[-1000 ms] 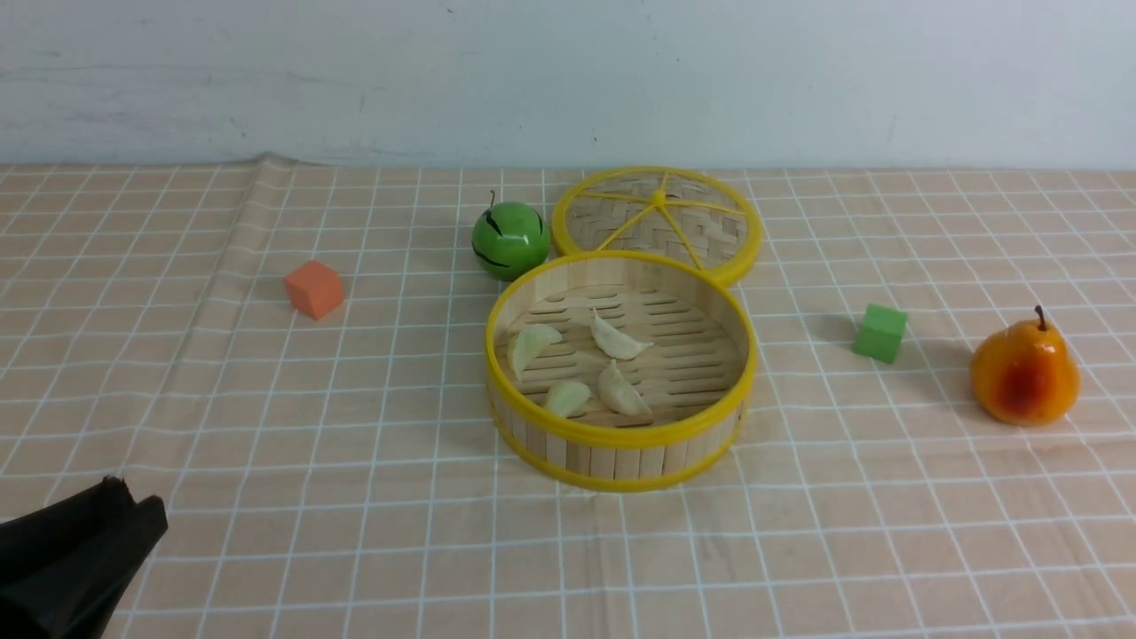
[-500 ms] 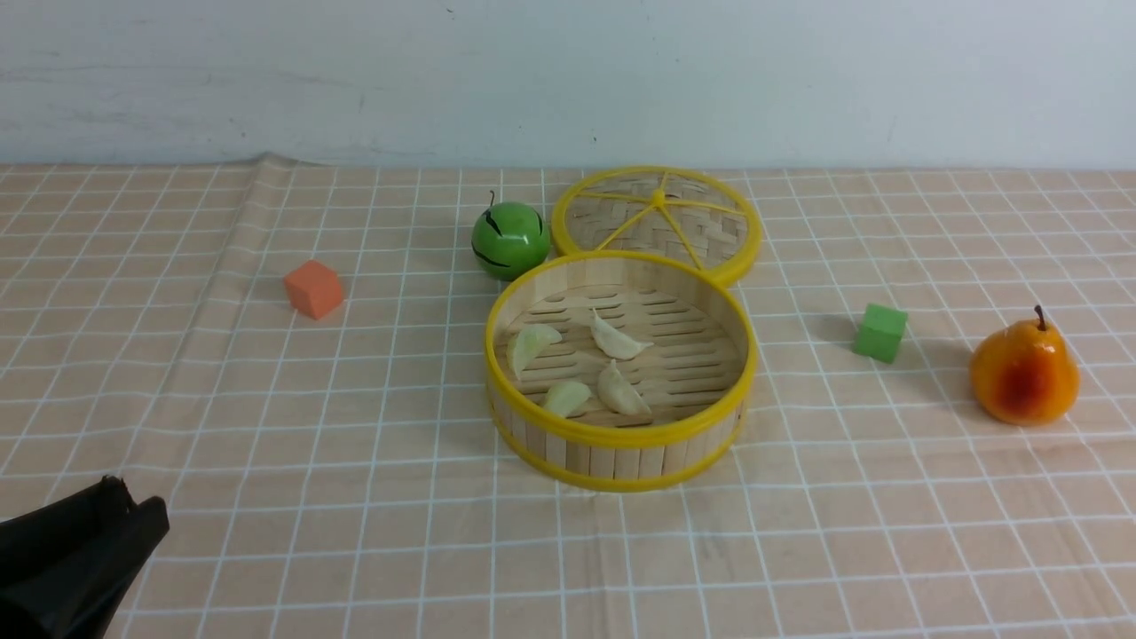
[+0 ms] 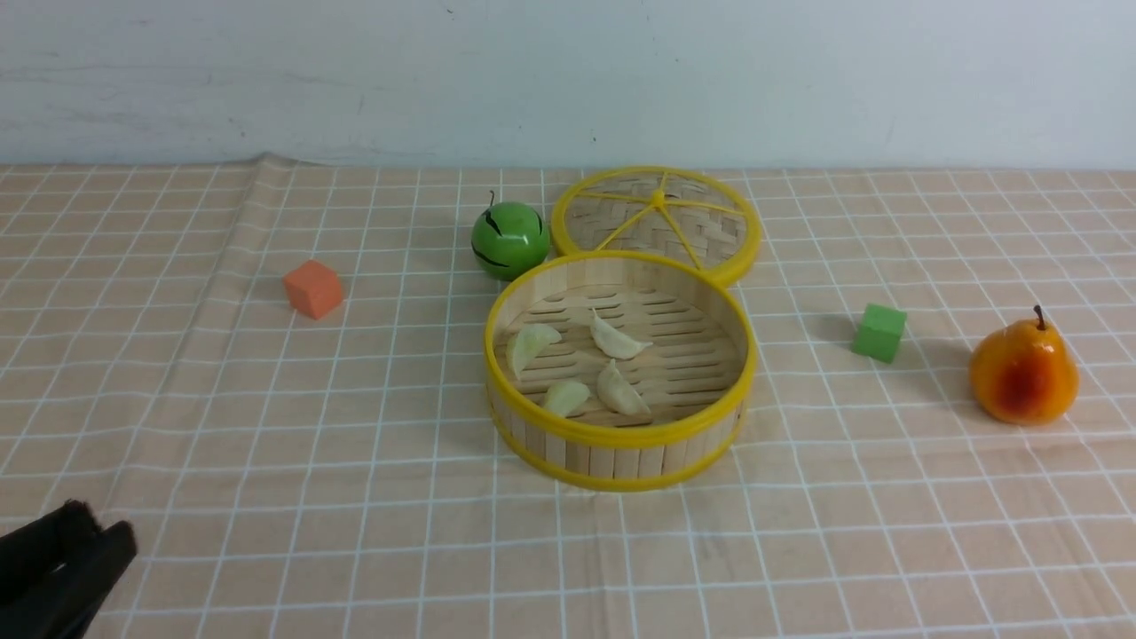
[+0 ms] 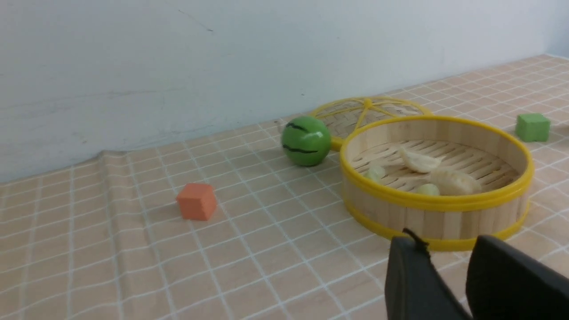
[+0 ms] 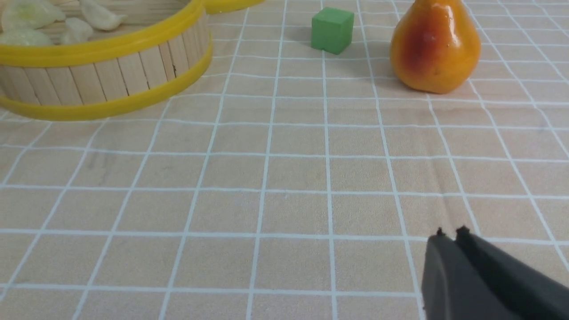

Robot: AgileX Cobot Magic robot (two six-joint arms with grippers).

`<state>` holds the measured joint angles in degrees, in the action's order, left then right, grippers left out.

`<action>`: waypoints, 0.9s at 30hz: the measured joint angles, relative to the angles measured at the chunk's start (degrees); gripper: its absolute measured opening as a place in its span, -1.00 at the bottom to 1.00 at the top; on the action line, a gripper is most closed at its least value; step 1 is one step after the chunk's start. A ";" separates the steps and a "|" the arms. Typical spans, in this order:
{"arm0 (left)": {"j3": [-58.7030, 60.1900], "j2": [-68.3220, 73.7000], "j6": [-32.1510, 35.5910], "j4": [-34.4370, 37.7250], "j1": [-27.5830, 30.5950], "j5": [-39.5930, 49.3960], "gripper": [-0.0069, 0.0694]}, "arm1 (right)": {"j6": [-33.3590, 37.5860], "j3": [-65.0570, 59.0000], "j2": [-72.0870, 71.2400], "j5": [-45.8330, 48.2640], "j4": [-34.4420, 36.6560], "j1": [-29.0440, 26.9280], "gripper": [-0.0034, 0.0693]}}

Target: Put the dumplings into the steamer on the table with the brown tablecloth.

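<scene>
Desk: flat surface (image 3: 266, 550) under a light tan-peach cloth with a thin white grid (image 3: 355, 426), slightly wrinkled toward the far left.
Steamer: round shallow bamboo basket with slatted floor, wood-slat wall and yellow rims (image 3: 621, 457), standing near the middle of the desk.
Dumplings: four small pale cream, faintly greenish crescent dumplings (image 3: 619, 340) lie on the steamer floor, all inside the wall, gathered in its left and near half; two at the near side lie just beside each other.
Lid: flat woven round lid with yellow spokes (image 3: 657, 217), lying behind the steamer, its near edge hidden by the steamer's far rim.
Green ball: glossy green round fruit with dark streaks and a stem (image 3: 509, 240), just left of the lid, close to the steamer's far-left rim.
Cubes: orange foam cube (image 3: 312, 288) well left of the steamer; green foam cube (image 3: 879, 332) to its right.
Pear: glossy orange-yellow pear with red blush (image 3: 1023, 373), right of the green cube.
Left claw: black (image 3: 89, 541), at the near left corner, well apart from the steamer; jaws parted with a clear gap, nothing between them.
Right claw: black (image 5: 450, 234), seen only in its wrist view, over bare cloth; tips together, empty.
</scene>
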<state>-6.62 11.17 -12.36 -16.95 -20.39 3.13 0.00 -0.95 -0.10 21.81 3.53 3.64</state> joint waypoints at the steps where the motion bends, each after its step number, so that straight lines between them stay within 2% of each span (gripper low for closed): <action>1: 0.80 -3.18 0.07 0.00 1.29 1.45 -0.32 | 0.00 0.00 0.00 0.00 0.00 0.00 -0.83; 2: 1.02 -3.18 0.07 0.00 1.29 1.82 -0.32 | 0.00 0.00 0.00 0.00 0.00 0.00 -0.83; 5: 5.25 -11.21 0.26 0.24 8.40 4.80 -0.32 | 0.00 0.00 0.00 0.00 0.00 0.00 -0.82; 7: 6.36 -11.64 0.26 0.77 11.26 3.83 -0.31 | 0.00 0.00 -0.05 0.00 0.05 0.00 -0.81; 9: 8.05 -11.71 -0.67 2.58 16.87 1.54 -0.31 | 0.00 0.00 -0.05 0.00 0.19 0.00 -0.80; 12: 8.28 -11.71 -1.92 4.95 19.76 1.20 -0.31 | 0.00 0.00 -0.05 0.00 0.19 0.05 -0.79; 18: 8.28 -11.71 -1.97 6.21 19.84 6.76 -0.31 | 0.00 0.00 -0.05 0.00 0.19 0.05 -0.77; 23: 8.28 -11.71 -2.04 10.91 18.68 17.09 -0.31 | 0.00 0.00 -0.05 0.00 0.19 0.05 -0.74; 27: 8.39 -11.71 -2.05 12.74 18.61 19.02 -0.37 | 0.00 0.00 -0.05 0.00 0.19 0.05 -0.73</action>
<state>1.77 -0.54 -14.41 -4.21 -1.78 22.15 0.00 -0.95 -0.15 21.81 3.72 3.69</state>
